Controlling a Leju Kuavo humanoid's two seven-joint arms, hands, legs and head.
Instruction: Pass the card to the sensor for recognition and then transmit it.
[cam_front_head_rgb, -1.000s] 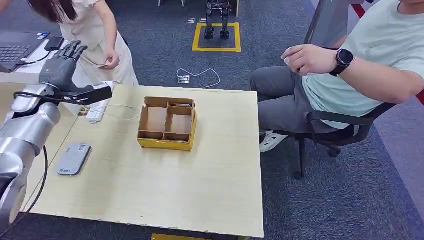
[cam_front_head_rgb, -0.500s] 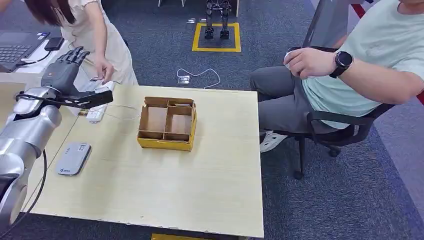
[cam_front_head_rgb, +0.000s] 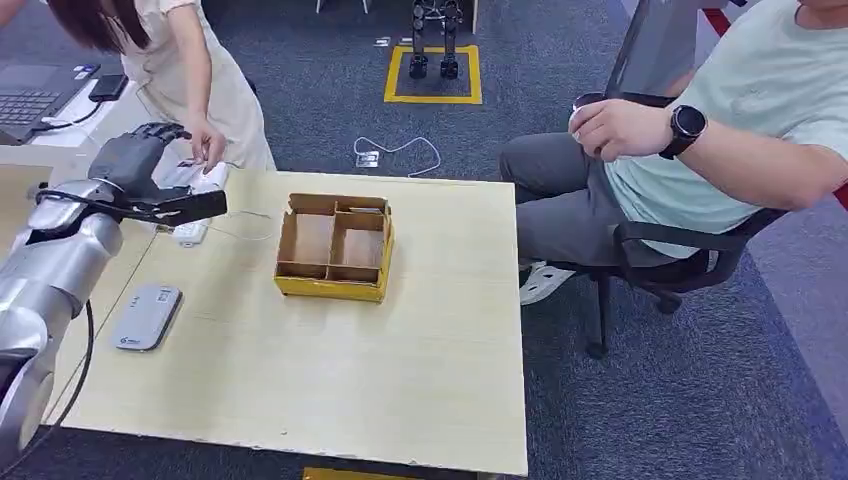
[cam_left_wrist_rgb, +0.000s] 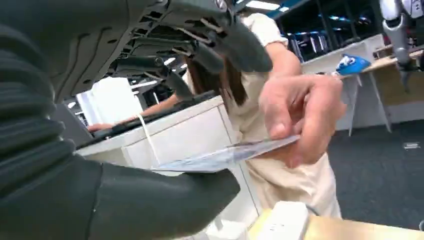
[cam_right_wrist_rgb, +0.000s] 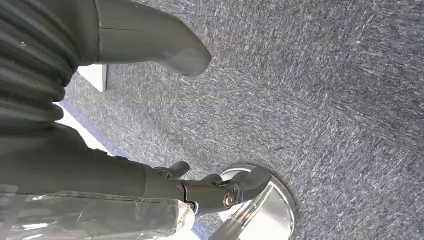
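My left hand (cam_front_head_rgb: 135, 165) is raised over the table's far left corner, thumb pointing toward the middle. In the left wrist view a pale card (cam_left_wrist_rgb: 225, 155) lies across the thumb of my left hand (cam_left_wrist_rgb: 150, 200), and my fingers (cam_left_wrist_rgb: 220, 35) curl above it with a gap. A standing person's hand (cam_left_wrist_rgb: 300, 115) pinches the card's far end. The grey card sensor (cam_front_head_rgb: 146, 316) lies flat near the table's left edge, below my forearm. My right hand (cam_right_wrist_rgb: 100, 170) hangs over carpet and holds nothing.
A yellow-edged cardboard box (cam_front_head_rgb: 334, 247) with compartments stands mid-table. A white power strip (cam_front_head_rgb: 193, 228) with its cable lies by my left hand. A person (cam_front_head_rgb: 700, 150) sits in a chair to the right of the table (cam_front_head_rgb: 420, 380). A laptop (cam_front_head_rgb: 30, 95) is at far left.
The fingers of my left hand have curled down from upright. The standing person's hand has reached in and laid a card on my thumb.
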